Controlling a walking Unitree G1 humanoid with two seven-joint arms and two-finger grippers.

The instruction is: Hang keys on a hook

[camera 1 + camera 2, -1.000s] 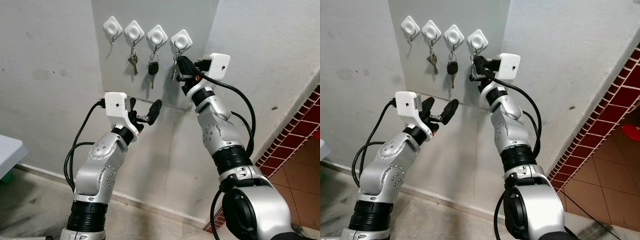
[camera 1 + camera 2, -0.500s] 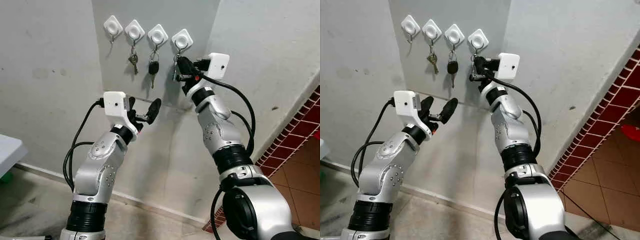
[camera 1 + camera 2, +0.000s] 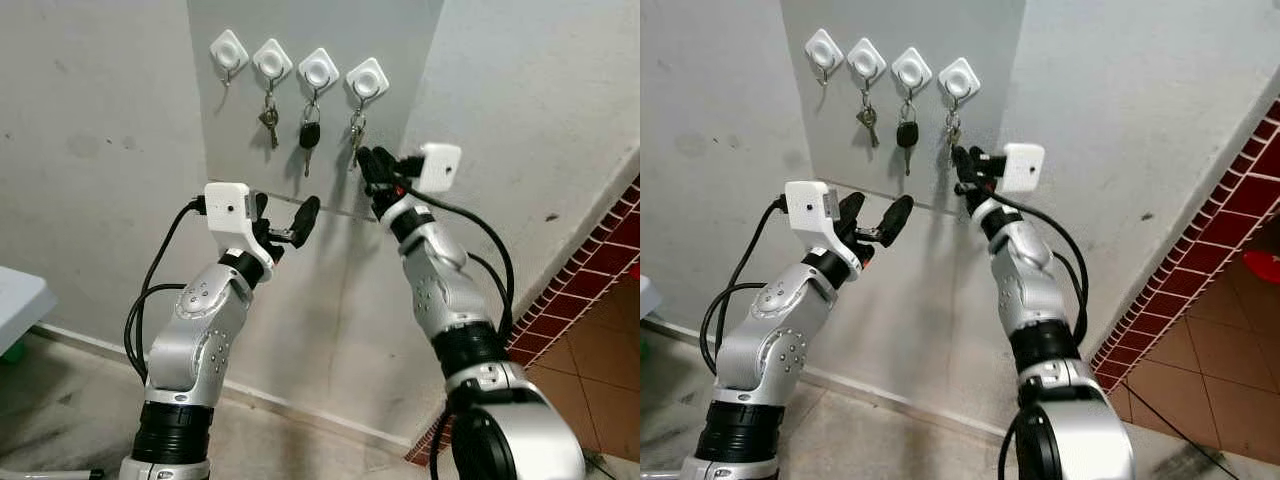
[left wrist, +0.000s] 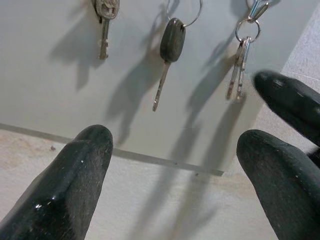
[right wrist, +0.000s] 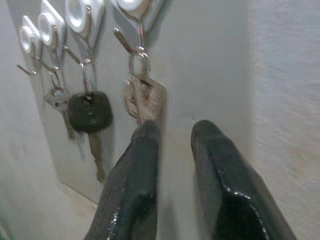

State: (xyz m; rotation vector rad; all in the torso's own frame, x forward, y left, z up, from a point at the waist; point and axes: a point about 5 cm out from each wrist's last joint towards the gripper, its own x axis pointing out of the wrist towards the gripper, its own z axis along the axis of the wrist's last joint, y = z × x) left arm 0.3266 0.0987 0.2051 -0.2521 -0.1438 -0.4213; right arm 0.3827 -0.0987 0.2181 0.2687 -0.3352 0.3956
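Keys (image 3: 354,140) beside black-headed key (image 3: 309,138).

A flat grey wall panel (image 3: 400,40) carries four white diamond-shaped hooks (image 3: 299,68) in a row. The leftmost hook (image 3: 228,50) is bare; rightward hang a small silver key (image 3: 268,121), a black-headed key (image 3: 309,138) and a silver key bunch (image 3: 355,135).

place: home entryway | evidence: wall key hooks (image 3: 297,66), red tile floor (image 3: 600,330), plastered wall (image 3: 90,150)
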